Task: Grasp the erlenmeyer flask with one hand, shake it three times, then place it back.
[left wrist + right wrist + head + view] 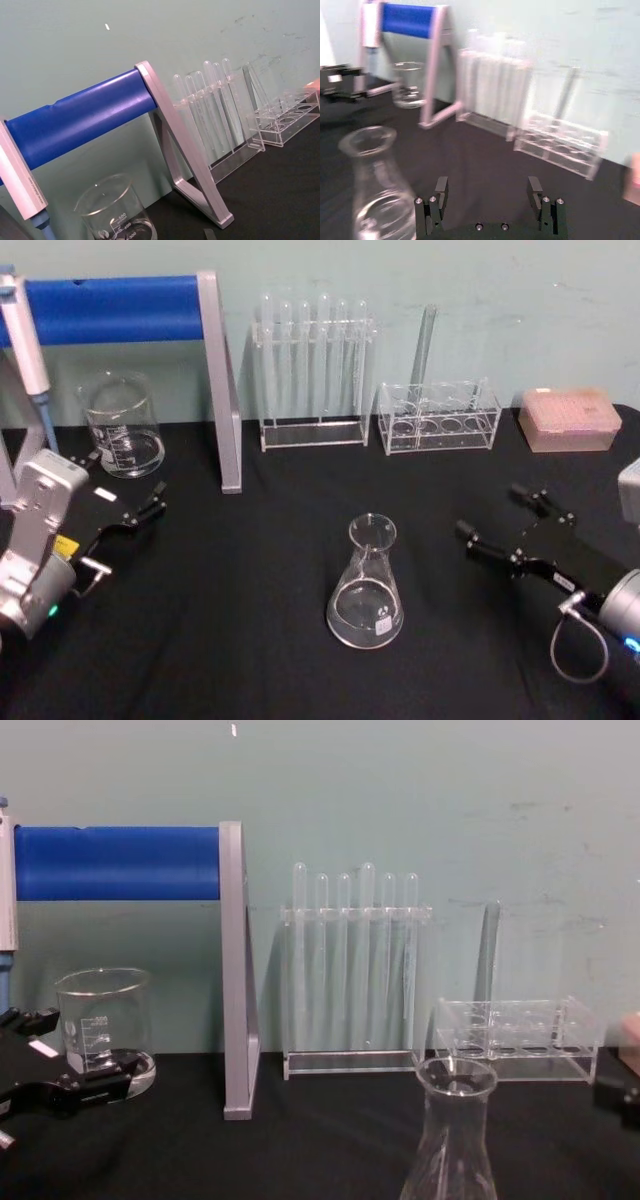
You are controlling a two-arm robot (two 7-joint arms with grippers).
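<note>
Erlenmeyer flask (366, 585): upright, untouched. Right pincer (495, 518) wide open, empty (approach level, grip neck). Left pincer (140, 515) idle, open, empty.

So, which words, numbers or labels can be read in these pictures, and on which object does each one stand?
"500", "400", "300": printed graduations on the beaker, left wrist view.
Small label low on the erlenmeyer flask: too small to read.
White tag on the left gripper: blurred, not readable.
Yellow sticker on the left arm: too small to read.
Faint print along the stand's grey post: not readable.
</note>
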